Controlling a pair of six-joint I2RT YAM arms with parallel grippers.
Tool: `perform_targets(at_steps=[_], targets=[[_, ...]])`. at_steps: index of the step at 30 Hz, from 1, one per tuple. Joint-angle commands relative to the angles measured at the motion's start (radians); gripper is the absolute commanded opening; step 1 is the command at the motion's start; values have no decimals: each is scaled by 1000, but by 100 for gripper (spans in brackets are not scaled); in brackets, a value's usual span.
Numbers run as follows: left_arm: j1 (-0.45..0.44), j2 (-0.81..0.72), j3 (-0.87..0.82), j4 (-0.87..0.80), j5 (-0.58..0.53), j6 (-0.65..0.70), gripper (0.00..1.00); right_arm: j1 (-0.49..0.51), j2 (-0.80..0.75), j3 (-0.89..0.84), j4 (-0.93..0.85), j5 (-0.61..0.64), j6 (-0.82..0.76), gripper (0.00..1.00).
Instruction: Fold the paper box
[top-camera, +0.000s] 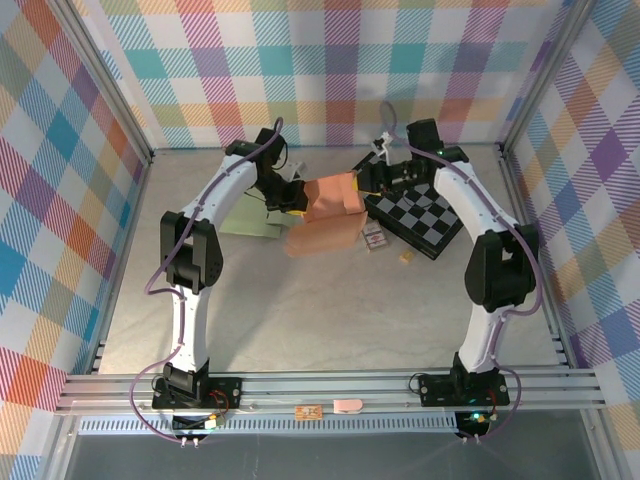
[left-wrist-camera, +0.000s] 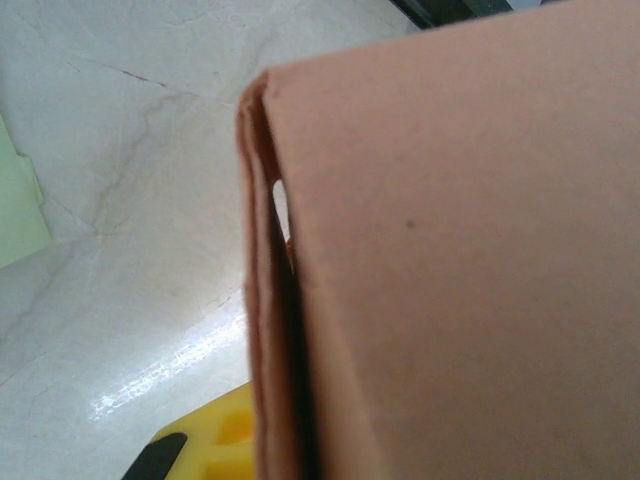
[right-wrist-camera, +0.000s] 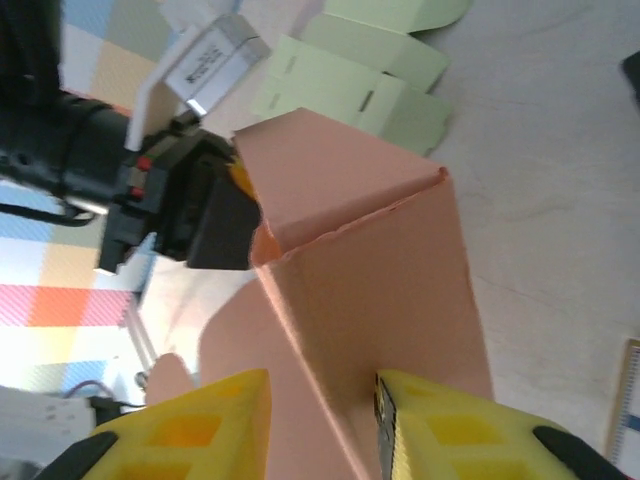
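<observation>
The salmon paper box (top-camera: 333, 200) hangs half-folded above the rear middle of the worktop (top-camera: 300, 310), between the two arms. The left gripper (top-camera: 293, 203) has its fingers closed, apparently pinching the box's left edge (its wrist view is too close to be sure). The right gripper (right-wrist-camera: 320, 388) holds its yellow fingers (right-wrist-camera: 450, 430) narrowly apart astride a folded wall; whether they press it, I cannot tell.

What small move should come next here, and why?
Probably close the right gripper on the panel it straddles. Its jaws stand apart around a panel of the paper box, while the left gripper is shut on a doubled edge at the box's other side. With both sides pinched, the panel could then be folded inward.
</observation>
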Motion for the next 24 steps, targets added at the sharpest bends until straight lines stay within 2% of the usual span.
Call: perform_targets(at_steps=[1,4,12,18,23,24], targets=[[-2,-34,4,-40,11,5,0,49,17,43,-78,241,-72,35],[-4,-41,-1,-45,5,5,0,78,23,64,-93,378,-77,35],[-12,-58,-3,-51,-6,8,0,148,64,126,-125,554,-78,28],[-19,-65,-3,-55,-10,10,0,192,124,210,-182,706,-29,17],[-27,-66,0,-55,-17,9,0,235,171,274,-229,837,27,0],[-27,-66,0,-55,-19,7,0,244,178,284,-238,868,36,0]])
